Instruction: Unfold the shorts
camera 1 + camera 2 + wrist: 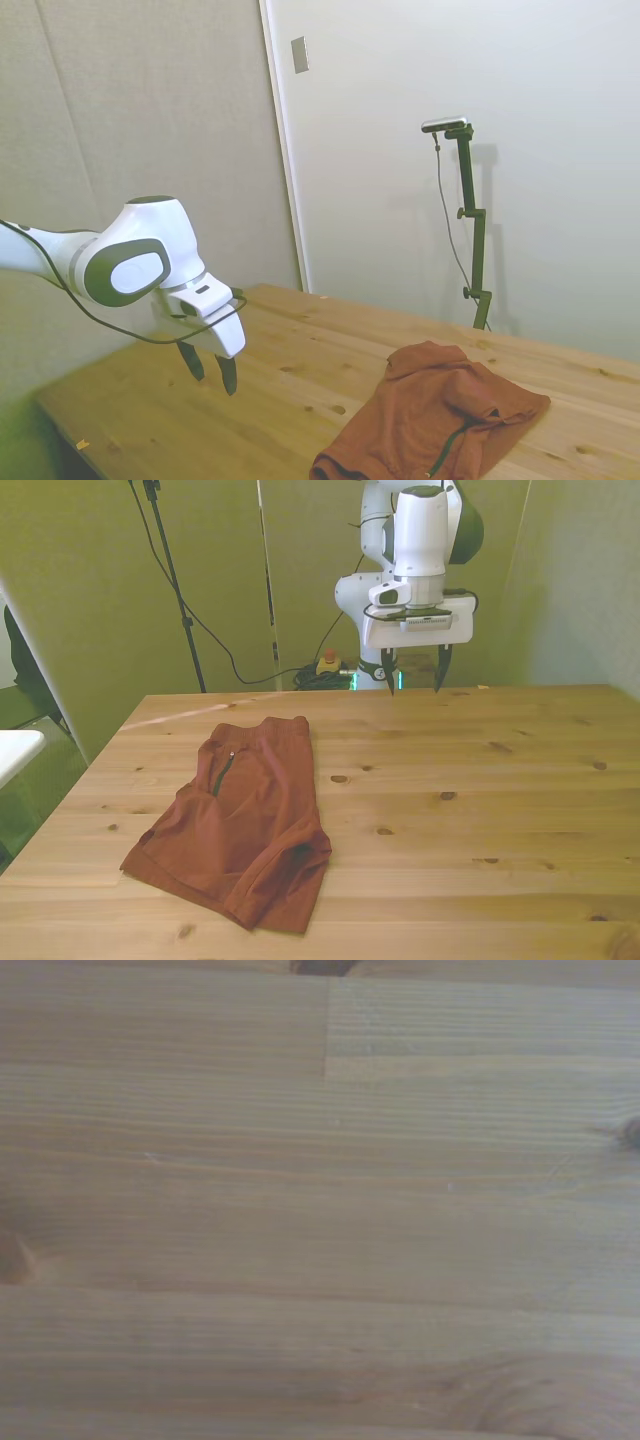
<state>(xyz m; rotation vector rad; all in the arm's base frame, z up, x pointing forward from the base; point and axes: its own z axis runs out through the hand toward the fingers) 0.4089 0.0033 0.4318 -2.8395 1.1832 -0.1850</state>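
The rust-orange shorts (240,820) lie folded on the wooden table (480,810) toward the front view's left, with a dark zipper-like line running down from near the waistband. In the side view the shorts (430,420) sit at the lower right. My gripper (412,675) hangs open above the table's far edge, well away from the shorts, with nothing between its dark fingers. From the side, the gripper (210,368) hovers above the bare wood at the left. The wrist view shows only wood grain (320,1220).
Black cables and a thin dark stand (175,590) rise behind the table at the front view's left. A white object's edge (15,750) shows at that view's far left. Bare wood spreads across the table's right half.
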